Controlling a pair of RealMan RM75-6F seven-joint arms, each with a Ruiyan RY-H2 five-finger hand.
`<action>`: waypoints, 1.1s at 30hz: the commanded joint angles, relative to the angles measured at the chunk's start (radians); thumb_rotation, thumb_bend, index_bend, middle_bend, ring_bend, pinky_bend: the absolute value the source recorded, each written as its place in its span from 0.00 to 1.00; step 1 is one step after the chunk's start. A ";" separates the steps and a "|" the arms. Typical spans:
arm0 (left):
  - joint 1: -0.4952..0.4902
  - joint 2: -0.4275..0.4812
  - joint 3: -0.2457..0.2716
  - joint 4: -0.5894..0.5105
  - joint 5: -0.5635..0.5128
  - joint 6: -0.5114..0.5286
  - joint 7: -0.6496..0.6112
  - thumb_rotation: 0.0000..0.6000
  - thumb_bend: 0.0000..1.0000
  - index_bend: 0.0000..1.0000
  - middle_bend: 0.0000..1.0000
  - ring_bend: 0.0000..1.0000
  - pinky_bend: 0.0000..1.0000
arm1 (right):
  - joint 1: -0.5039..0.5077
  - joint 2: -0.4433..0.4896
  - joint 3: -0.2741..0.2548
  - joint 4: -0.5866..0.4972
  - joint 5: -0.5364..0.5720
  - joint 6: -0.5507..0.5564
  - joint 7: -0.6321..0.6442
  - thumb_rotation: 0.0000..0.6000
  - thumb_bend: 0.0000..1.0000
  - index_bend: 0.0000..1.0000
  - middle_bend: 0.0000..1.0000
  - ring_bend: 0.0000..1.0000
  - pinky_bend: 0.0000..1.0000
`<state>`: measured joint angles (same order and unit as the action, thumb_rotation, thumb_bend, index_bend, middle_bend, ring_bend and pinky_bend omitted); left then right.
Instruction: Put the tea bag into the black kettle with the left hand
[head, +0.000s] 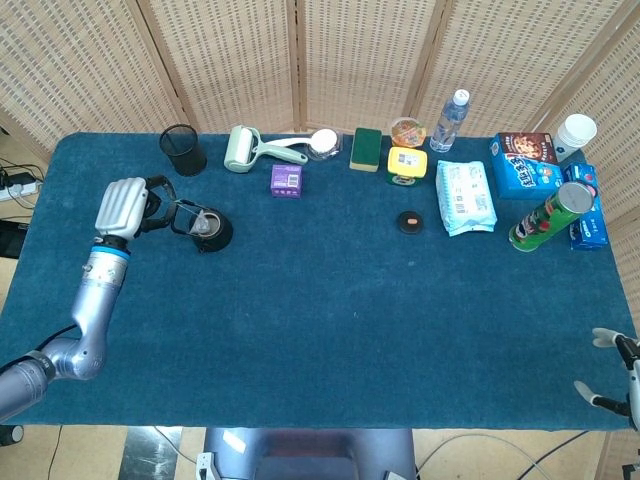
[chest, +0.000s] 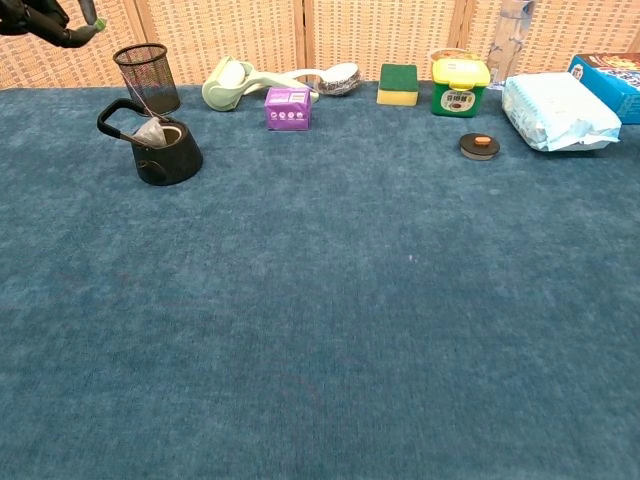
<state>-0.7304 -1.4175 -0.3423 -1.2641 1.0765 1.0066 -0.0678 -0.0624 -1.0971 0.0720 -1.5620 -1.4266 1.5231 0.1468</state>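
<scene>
Left hand (head: 122, 207) hovers left of the kettle (chest: 165, 152), pinching the string tag (green); tea bag (chest: 151, 133) sits in the kettle mouth. Right hand (head: 618, 375), near right edge, is open and empty.

In the chest view, the left hand (chest: 45, 20) is cut by the top-left edge; only dark fingertips (chest: 78, 30) show. The tea bag (chest: 152, 132) sits partly inside the kettle (chest: 165, 155), its lower part hidden by the rim. In the head view, the right hand (head: 612, 372) is cut off at the right edge. The bottle (chest: 512, 35) is cropped at the top.
</scene>
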 joint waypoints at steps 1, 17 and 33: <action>-0.004 -0.001 -0.001 0.002 0.002 -0.004 0.000 1.00 0.51 0.66 1.00 0.98 0.90 | 0.000 0.000 0.000 -0.001 0.000 0.000 0.000 1.00 0.10 0.26 0.37 0.30 0.42; -0.002 -0.007 0.056 -0.054 0.014 -0.036 0.074 1.00 0.51 0.66 1.00 0.98 0.90 | -0.001 -0.001 -0.001 0.014 0.001 -0.003 0.020 1.00 0.10 0.26 0.37 0.30 0.42; -0.042 0.063 0.155 -0.215 -0.010 -0.139 0.322 1.00 0.49 0.50 1.00 0.98 0.90 | -0.011 -0.001 -0.004 0.036 0.000 0.004 0.053 1.00 0.10 0.26 0.37 0.31 0.43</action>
<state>-0.7593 -1.3707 -0.2060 -1.4514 1.0894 0.8932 0.2108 -0.0732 -1.0987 0.0682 -1.5269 -1.4265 1.5267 0.1988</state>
